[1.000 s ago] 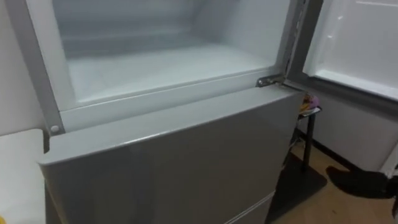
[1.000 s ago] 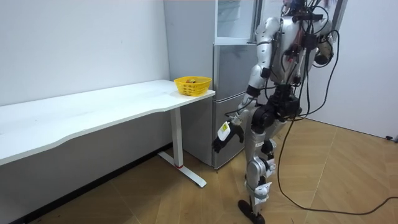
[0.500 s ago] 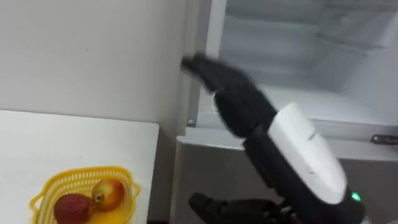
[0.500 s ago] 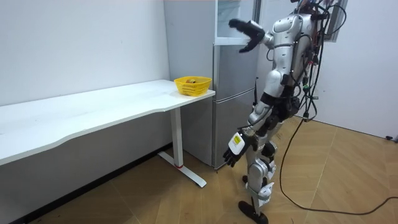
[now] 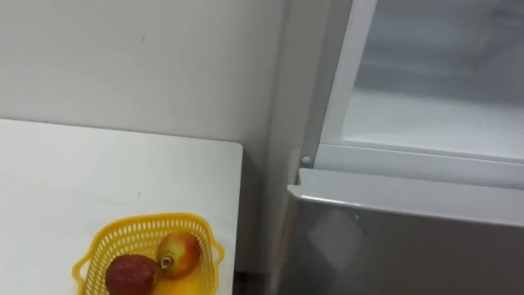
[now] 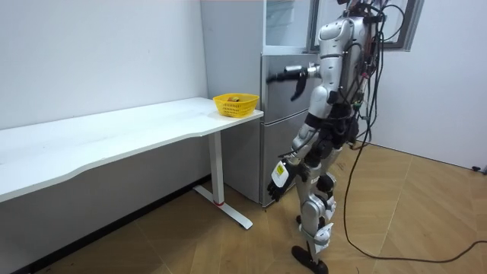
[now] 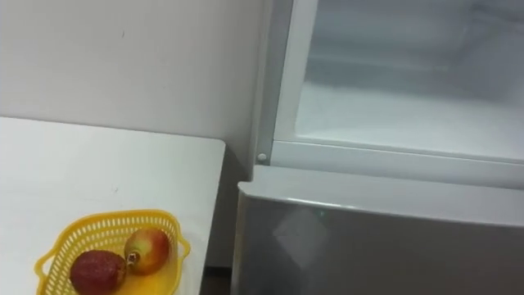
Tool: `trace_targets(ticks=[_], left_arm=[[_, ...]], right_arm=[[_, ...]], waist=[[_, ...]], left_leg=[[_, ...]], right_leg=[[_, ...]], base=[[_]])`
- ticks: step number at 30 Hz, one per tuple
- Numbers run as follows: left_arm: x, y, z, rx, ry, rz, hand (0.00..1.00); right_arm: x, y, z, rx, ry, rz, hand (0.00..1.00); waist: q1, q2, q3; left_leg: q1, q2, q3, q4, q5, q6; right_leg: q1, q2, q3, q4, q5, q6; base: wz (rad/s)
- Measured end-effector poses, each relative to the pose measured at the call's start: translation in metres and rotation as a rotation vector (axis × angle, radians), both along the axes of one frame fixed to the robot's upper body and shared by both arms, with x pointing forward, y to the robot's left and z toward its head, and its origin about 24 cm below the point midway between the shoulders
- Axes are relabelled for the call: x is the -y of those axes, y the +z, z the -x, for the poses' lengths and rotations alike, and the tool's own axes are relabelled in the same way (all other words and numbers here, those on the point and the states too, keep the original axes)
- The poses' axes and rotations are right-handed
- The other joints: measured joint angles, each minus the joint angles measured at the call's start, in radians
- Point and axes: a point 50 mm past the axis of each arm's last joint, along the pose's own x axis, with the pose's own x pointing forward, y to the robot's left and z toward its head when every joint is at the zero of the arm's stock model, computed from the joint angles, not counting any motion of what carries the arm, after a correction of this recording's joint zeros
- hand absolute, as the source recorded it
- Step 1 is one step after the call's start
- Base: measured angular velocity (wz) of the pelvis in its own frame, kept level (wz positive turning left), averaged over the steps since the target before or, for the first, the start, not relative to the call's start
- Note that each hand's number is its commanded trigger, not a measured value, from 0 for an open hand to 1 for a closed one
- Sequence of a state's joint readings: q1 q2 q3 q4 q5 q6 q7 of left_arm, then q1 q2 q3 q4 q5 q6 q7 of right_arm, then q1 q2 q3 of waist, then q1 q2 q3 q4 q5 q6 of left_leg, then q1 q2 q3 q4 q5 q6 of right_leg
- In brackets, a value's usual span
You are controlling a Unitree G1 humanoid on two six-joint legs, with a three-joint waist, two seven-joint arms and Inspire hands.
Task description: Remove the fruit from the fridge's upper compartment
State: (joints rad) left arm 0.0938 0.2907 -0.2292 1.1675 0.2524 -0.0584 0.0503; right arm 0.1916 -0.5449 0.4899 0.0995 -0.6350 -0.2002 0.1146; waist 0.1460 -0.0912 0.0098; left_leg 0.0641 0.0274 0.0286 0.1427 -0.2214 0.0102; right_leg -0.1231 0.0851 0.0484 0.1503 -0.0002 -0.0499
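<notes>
The upper fridge compartment stands open on the right, and its white shelf is bare where I see it. Below it is the shut grey lower door. In the room view I stand close to the fridge, turned toward the table. My right hand reaches out at chest height in front of the fridge, fingers straight and holding nothing. My left hand hangs by my thigh, relaxed.
A yellow basket sits at the near corner of the white table, left of the fridge. It holds a red-yellow apple and a dark red fruit. A white wall runs behind. Wooden floor lies open at the room view's right.
My right arm has dropped from head height to chest height and left the eye view. My head has turned from the fridge toward the table and basket.
</notes>
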Motion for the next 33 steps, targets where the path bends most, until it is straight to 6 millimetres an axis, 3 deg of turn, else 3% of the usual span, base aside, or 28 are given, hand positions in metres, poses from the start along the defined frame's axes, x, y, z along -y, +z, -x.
trace_targets(ticks=[3, 7, 10, 14, 17, 20, 21, 22, 23, 24, 25, 26, 28, 29, 31, 33], left_arm=[[0.002, -0.001, -0.002, -0.010, -0.013, -0.001, 0.00], [0.007, -0.002, -0.002, -0.019, -0.046, -0.011, 0.00], [0.013, -0.004, -0.003, -0.020, -0.045, 0.003, 0.00], [0.018, -0.006, -0.001, -0.034, -0.043, 0.008, 0.00], [0.020, -0.007, 0.003, -0.032, 0.006, 0.020, 0.00], [0.016, -0.008, 0.017, -0.047, 0.109, 0.019, 0.00], [0.011, -0.008, 0.027, -0.052, 0.172, 0.011, 0.00], [0.003, -0.006, 0.035, -0.046, 0.249, -0.003, 0.00], [-0.002, -0.005, 0.039, -0.041, 0.290, -0.017, 0.00], [-0.011, -0.003, 0.050, -0.039, 0.364, -0.049, 0.00], [-0.017, -0.001, 0.064, -0.042, 0.433, -0.080, 0.00], [-0.019, 0.000, 0.069, -0.043, 0.461, -0.093, 0.00], [-0.028, 0.004, 0.089, -0.038, 0.578, -0.140, 0.00], [-0.029, 0.005, 0.092, -0.036, 0.599, -0.151, 0.00], [-0.037, 0.009, 0.099, -0.014, 0.665, -0.203, 0.00], [-0.038, 0.010, 0.100, 0.000, 0.702, -0.221, 0.00]], right_arm=[[0.020, -0.029, 0.017, -0.124, -0.044, 0.132, 0.00], [0.034, -0.068, 0.053, -0.277, -0.042, 0.297, 0.00], [0.034, -0.084, 0.081, -0.387, -0.049, 0.346, 0.00], [0.035, -0.098, 0.099, -0.506, -0.073, 0.389, 0.00], [0.040, -0.112, 0.119, -0.635, -0.157, 0.399, 0.00], [0.059, -0.120, 0.143, -0.773, -0.432, 0.326, 0.00], [0.075, -0.120, 0.152, -0.815, -0.631, 0.256, 0.00], [0.094, -0.117, 0.158, -0.813, -0.869, 0.174, 0.00], [0.104, -0.115, 0.159, -0.795, -0.993, 0.127, 0.00], [0.126, -0.110, 0.166, -0.751, -1.273, 0.024, 0.00], [0.149, -0.102, 0.164, -0.643, -1.535, -0.083, 0.00], [0.161, -0.096, 0.164, -0.579, -1.652, -0.129, 0.00], [0.204, -0.072, 0.149, -0.257, -2.018, -0.350, 0.00], [0.212, -0.066, 0.149, -0.183, -2.096, -0.401, 0.00], [0.234, -0.051, 0.149, 0.081, -2.369, -0.601, 0.00], [0.242, -0.044, 0.147, 0.236, -2.530, -0.755, 0.00]], waist=[[-0.001, 0.016, -0.0004], [-0.004, 0.040, -0.0092], [-0.007, 0.053, -0.0079], [-0.011, 0.060, -0.0066], [-0.016, 0.057, -0.0114], [-0.057, 0.060, -0.0074], [-0.076, 0.061, -0.0100], [-0.105, 0.040, -0.0077], [-0.115, 0.038, -0.0061], [-0.147, 0.032, -0.0038], [-0.170, 0.030, -0.0027], [-0.181, 0.027, -0.0039], [-0.228, 0.017, -0.0032], [-0.240, 0.015, -0.0018], [-0.264, -0.006, -0.0120], [-0.294, -0.019, -0.0193]], left_leg=[[0.000, 0.000, -0.001, 0.000, -0.006, 0.006], [0.021, -0.001, -0.006, -0.009, -0.006, 0.006], [0.029, -0.001, -0.005, -0.012, -0.011, 0.010], [0.034, -0.001, 0.002, -0.012, -0.013, 0.011], [0.037, -0.001, 0.003, -0.009, -0.014, 0.011], [0.052, -0.002, 0.000, -0.012, -0.014, 0.012], [0.055, -0.001, 0.001, -0.012, -0.015, 0.013], [0.059, -0.002, 0.001, -0.013, -0.016, 0.014], [0.061, -0.002, 0.000, -0.014, -0.016, 0.014], [0.071, -0.002, -0.001, -0.014, -0.016, 0.014], [0.085, 0.000, 0.001, -0.015, -0.020, 0.014], [0.090, 0.000, 0.002, -0.014, -0.023, 0.014], [0.097, -0.001, 0.017, -0.011, -0.029, 0.014], [0.096, 0.000, 0.021, -0.010, -0.030, 0.014], [0.091, 0.004, 0.023, -0.007, -0.032, 0.011], [0.088, 0.007, 0.019, -0.005, -0.033, 0.009]], right_leg=[[0.001, -0.003, -0.009, 0.000, -0.009, 0.004], [0.022, -0.008, -0.026, 0.000, -0.024, 0.008], [0.034, -0.010, -0.032, 0.001, -0.034, 0.011], [0.037, -0.010, -0.027, 0.004, -0.035, 0.011], [0.040, -0.011, -0.028, 0.007, -0.035, 0.011], [0.054, -0.011, -0.027, 0.007, -0.039, 0.012], [0.057, -0.010, -0.023, 0.010, -0.043, 0.014], [0.058, -0.011, -0.022, 0.015, -0.047, 0.015], [0.058, -0.011, -0.021, 0.020, -0.051, 0.015], [0.069, -0.010, -0.019, 0.020, -0.057, 0.015], [0.081, -0.008, -0.018, 0.022, -0.062, 0.015], [0.082, -0.006, -0.013, 0.028, -0.065, 0.015], [0.073, -0.001, 0.004, 0.041, -0.073, 0.018], [0.072, 0.000, 0.006, 0.040, -0.073, 0.019], [0.072, 0.003, 0.006, 0.040, -0.071, 0.018], [0.072, 0.003, 0.000, 0.039, -0.068, 0.011]], base=[[0.05], [0.14], [0.09], [-0.04], [0.02], [0.04], [0.00], [0.04], [0.00], [0.04], [0.00], [-0.12], [-0.25], [-0.16], [-0.02], [0.06]])
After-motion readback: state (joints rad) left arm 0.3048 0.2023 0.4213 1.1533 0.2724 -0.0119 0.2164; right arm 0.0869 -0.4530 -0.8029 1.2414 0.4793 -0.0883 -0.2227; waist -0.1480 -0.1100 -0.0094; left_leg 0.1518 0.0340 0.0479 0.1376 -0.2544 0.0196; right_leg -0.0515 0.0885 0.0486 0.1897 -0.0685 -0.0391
